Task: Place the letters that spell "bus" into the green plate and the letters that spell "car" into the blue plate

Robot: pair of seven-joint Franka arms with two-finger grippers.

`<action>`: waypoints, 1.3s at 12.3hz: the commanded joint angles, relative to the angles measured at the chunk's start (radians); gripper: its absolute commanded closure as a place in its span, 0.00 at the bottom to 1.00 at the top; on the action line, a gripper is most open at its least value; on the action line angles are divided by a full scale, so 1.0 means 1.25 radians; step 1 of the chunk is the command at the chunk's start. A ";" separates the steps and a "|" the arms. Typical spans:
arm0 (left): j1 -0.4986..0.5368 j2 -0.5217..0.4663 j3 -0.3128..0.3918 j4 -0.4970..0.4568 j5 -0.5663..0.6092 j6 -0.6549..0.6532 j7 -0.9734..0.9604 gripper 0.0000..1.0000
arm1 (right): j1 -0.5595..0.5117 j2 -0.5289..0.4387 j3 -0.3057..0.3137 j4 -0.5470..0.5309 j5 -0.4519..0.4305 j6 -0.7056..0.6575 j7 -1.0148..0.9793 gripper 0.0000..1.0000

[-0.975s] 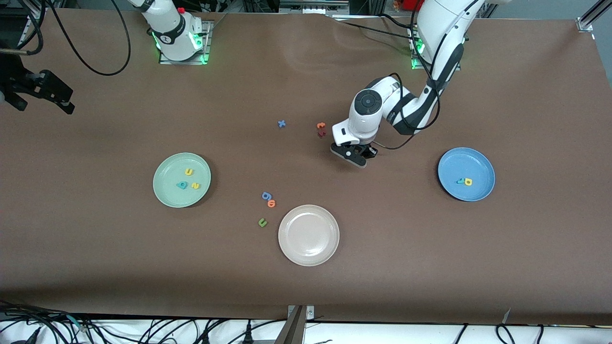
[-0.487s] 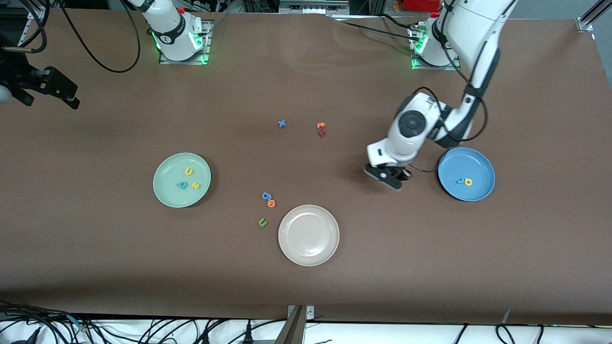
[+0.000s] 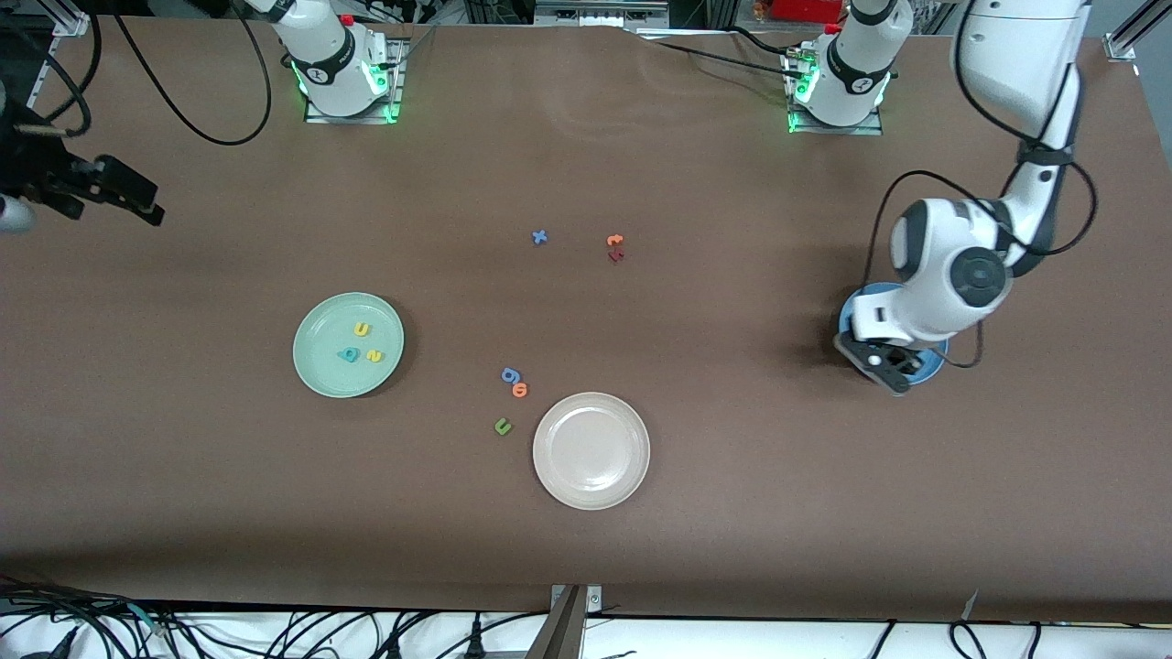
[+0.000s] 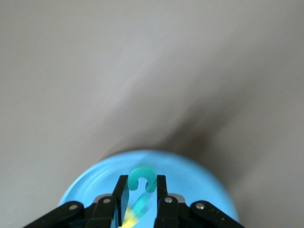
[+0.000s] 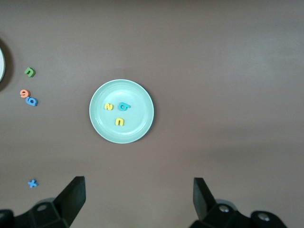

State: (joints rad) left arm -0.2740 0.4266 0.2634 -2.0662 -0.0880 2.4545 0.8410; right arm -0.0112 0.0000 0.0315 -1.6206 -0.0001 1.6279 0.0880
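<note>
A brown counter seen from above, with two white robot arms based along its upper edge.

At the right arm's end, the right end effector waits high in the air, its two black fingers spread wide with nothing between them. Its wrist camera looks straight down on the round pale mint-green plate. In this plate lie three small foam letters: a yellow u, a teal b and a yellow s, close together.

Toward the middle of the counter lies a small blue foam x, with an orange foam t touching a dark red foam letter beside it. Nearer the front camera sit a blue foam g, an orange foam e touching it, and a dark green foam u. A round beige plate sits just beside these, bare.

At the left arm's end, the left end effector hangs over the round medium-blue plate, its fingers pinched narrowly on a small teal foam c. Below the fingers, blurred teal and yellow shapes show in the plate; they cannot be read as letters.
</note>
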 commanded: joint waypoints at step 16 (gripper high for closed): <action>0.056 -0.180 0.059 0.374 0.008 -0.601 -0.151 0.00 | -0.028 0.011 0.004 -0.080 0.011 0.113 -0.086 0.00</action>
State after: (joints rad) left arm -0.2069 0.2164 0.3462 -1.7072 -0.1189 1.7944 0.7279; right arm -0.0364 0.0331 0.0334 -1.7130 -0.0060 1.7678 0.0034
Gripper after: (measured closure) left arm 0.000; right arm 0.000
